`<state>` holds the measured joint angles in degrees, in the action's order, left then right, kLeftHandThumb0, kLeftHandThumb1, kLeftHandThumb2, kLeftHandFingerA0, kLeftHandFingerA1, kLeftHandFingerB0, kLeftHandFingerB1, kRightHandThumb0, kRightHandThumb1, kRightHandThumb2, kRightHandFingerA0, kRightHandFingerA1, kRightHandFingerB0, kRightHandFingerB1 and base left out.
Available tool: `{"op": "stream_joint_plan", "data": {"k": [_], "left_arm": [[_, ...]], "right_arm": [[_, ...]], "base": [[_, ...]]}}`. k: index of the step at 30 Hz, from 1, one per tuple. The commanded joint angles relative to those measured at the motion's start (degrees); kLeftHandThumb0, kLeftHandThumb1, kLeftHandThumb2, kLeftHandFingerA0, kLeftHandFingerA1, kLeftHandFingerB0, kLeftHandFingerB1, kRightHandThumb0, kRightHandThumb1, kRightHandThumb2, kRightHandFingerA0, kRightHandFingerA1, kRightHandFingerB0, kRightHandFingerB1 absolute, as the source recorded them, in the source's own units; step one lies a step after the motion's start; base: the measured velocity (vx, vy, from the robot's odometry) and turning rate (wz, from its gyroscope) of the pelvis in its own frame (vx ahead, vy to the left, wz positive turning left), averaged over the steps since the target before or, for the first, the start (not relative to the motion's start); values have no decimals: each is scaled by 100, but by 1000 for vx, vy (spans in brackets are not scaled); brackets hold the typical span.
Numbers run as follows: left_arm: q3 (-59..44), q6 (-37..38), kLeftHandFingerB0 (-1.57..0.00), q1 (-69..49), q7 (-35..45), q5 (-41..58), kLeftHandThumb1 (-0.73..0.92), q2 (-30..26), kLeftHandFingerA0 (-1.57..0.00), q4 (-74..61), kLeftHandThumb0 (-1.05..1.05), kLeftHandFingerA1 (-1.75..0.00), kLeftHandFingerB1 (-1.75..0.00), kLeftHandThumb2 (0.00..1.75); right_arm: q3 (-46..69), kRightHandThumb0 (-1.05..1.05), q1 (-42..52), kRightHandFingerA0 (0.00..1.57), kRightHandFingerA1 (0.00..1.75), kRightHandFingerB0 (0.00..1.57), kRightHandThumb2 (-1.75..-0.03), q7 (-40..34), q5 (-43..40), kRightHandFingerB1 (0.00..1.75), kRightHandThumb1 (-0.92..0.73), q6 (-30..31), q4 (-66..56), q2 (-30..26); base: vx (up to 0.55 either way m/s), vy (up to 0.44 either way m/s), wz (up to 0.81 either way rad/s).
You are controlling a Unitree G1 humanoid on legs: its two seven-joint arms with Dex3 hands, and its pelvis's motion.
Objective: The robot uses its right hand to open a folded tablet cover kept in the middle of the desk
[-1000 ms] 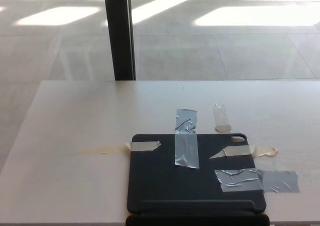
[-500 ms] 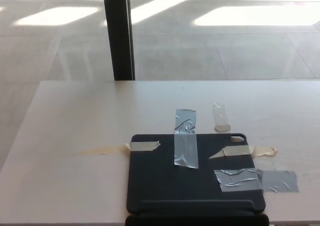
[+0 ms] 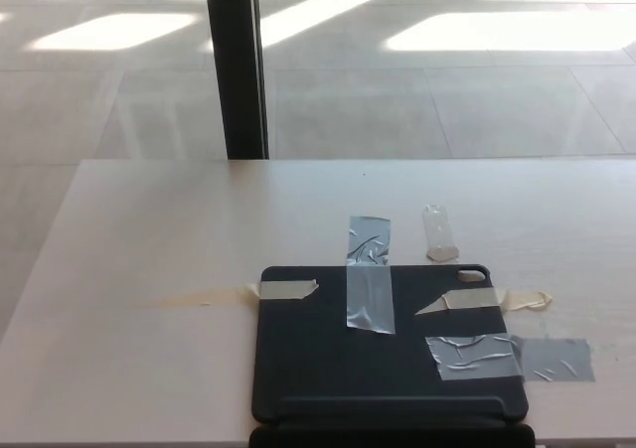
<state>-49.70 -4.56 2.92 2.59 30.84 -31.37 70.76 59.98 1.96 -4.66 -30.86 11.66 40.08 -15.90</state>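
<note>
Dark tablet cover [image 3: 388, 354] lies flat and opened out at the near edge of the pale counter [image 3: 149, 229], held by strips of grey tape [image 3: 370, 274] and beige tape [image 3: 285, 289]. Neither hand in view, so their state cannot be told.

- A pale desk [image 3: 149, 229] with a faint wood grain fills the lower half of the view.
- Beyond its far edge lies a floor [image 3: 417, 100] of large grey tiles.
- Bright sunlight patches [image 3: 507, 33] stripe the floor near the top.
- A dark upright post [image 3: 237, 66] rises from behind the desk's far edge, left of centre.
</note>
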Motion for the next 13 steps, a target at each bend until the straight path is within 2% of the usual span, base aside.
{"op": "stream_joint_plan", "data": {"k": [1, 2, 3, 4, 5, 6, 7, 9, 13], "left_arm": [[13, -18, -57, -23, 76, 101, 34, -23, -63, 35, -58, -81, -73, 84], [29, -11, -59, -28, 82, 86, 34, -25, -65, 36, -60, -82, -74, 84], [50, -5, -59, -15, 73, 67, 34, -29, -66, 35, -60, -82, -74, 85], [72, -2, -59, 8, 55, 51, 34, -35, -66, 35, -60, -82, -74, 85], [77, -7, -64, 51, -1, 58, 50, -32, -66, 25, -53, -83, -73, 58], [81, -8, -56, 57, -8, 63, 34, -36, -66, 36, -59, -82, -73, 84], [68, 0, -55, 44, 44, 87, 34, -32, -65, 28, -59, -82, -72, 84], [96, -17, -55, 20, 74, 75, 33, -30, -64, -7, -60, -82, -72, 84], [112, -27, -56, 70, -12, 80, 33, -36, -65, -8, -59, -81, -72, 83]], "right_arm": [[-81, -88, 69, 73, 74, 40, -66, -56, -162, 61, -86, -145, -104, -93], [-108, -87, 77, 71, 77, 39, -107, -87, -147, 65, -65, -133, -108, -100], [-123, -88, 68, 71, 73, 41, -66, -92, -164, 59, -86, -138, -102, -102], [-131, -88, 52, 71, 73, 41, -66, -76, -198, 59, -86, -157, -92, -101], [-142, -88, 44, 63, 73, 38, -66, 22, -249, 59, -87, -172, -68, -105], [-140, -89, 49, 62, 72, 37, -67, 5, -279, 58, -86, -188, -114, -78], [-157, -91, 108, 59, 74, 35, -66, 134, -332, 60, -87, -153, -194, -60], [-144, -90, 72, 70, 75, 39, -66, -56, -319, 60, -85, -142, -142, -96], [-188, -90, 54, 71, 71, 42, -66, -56, -321, 57, -85, -185, -84, -96]], "base": [[0, 0, 0], [0, 0, 0], [0, 0, 0], [0, 0, 0], [0, 0, 0], [0, 0, 0], [0, 0, 0], [0, 0, 0], [0, 0, 0]]}}
